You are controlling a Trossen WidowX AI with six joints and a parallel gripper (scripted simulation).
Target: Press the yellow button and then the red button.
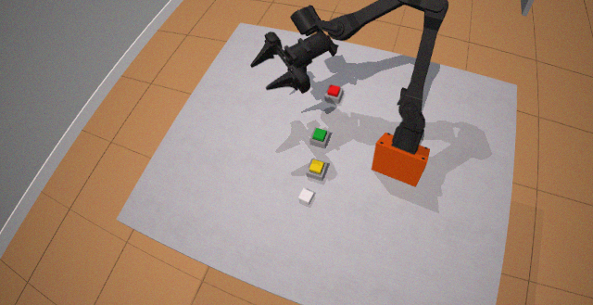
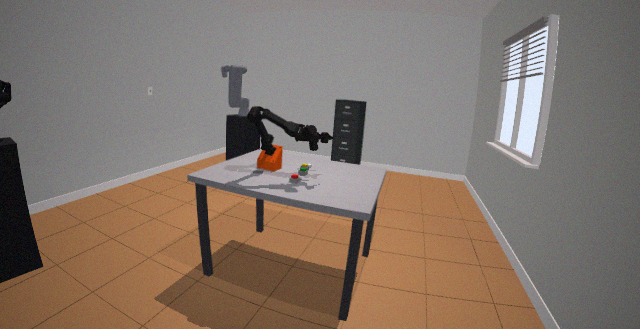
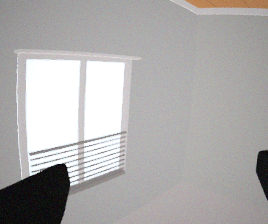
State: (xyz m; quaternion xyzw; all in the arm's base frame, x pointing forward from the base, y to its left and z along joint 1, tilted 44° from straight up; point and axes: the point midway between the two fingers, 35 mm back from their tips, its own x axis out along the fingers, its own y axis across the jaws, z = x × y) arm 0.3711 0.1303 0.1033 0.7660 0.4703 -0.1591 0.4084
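Note:
The yellow button [image 1: 317, 166] [image 2: 305, 165] sits on a grey base on the table, nearest the white block in the row. The red button [image 1: 334, 91] [image 2: 295, 176] sits on its grey base at the row's other end. Both caps stand up from their bases. My gripper [image 1: 259, 77] [image 2: 322, 143] [image 3: 165, 170] is open and empty, high above the table, touching nothing. In the top view it appears to the upper left of the red button. The wrist view shows the two dark fingers wide apart, with neither button in sight.
A green button [image 1: 320, 134] [image 2: 303, 169] stands between the red and yellow ones. A small white block [image 1: 306, 196] lies beyond the yellow button. The orange arm base [image 1: 398, 162] [image 2: 269, 160] stands on the table [image 1: 208, 194] [image 2: 345, 204], to the right of the row in the top view.

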